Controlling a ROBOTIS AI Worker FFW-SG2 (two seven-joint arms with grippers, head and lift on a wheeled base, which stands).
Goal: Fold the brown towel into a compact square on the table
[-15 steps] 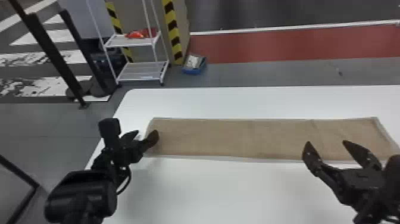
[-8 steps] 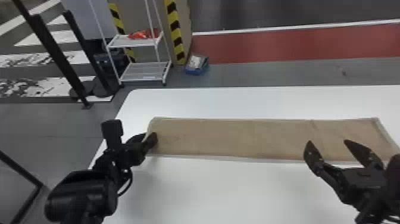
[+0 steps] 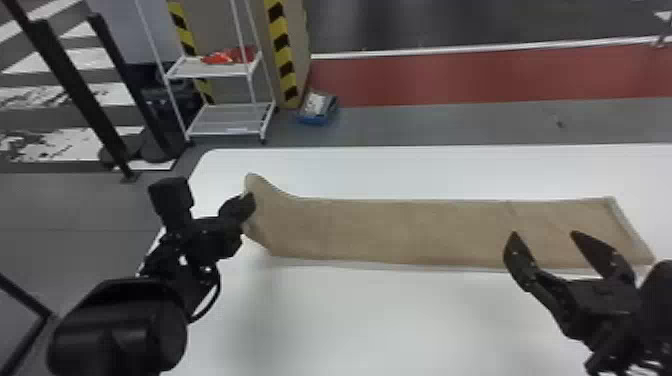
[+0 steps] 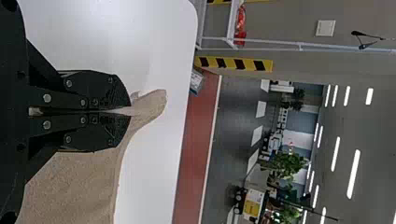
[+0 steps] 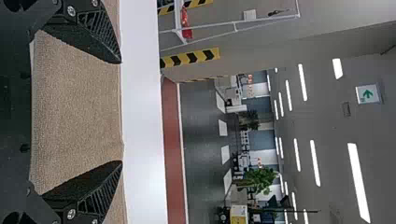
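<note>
Brown towel [image 3: 400, 230] has L end clamped in L claw [image 3: 246, 204], R end nr wide-open, empty R claw [image 3: 545, 236].

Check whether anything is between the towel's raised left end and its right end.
Nothing visible lies on the towel along its middle, but the right gripper is open over its right part and could obstruct a fold reaching that far.

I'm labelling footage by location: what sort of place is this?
Probably a warehouse or factory-like workspace: black-and-yellow hazard stripes, a white wire-frame shelf rack and a green exit-style sign near the strip lights all point that way.
</note>
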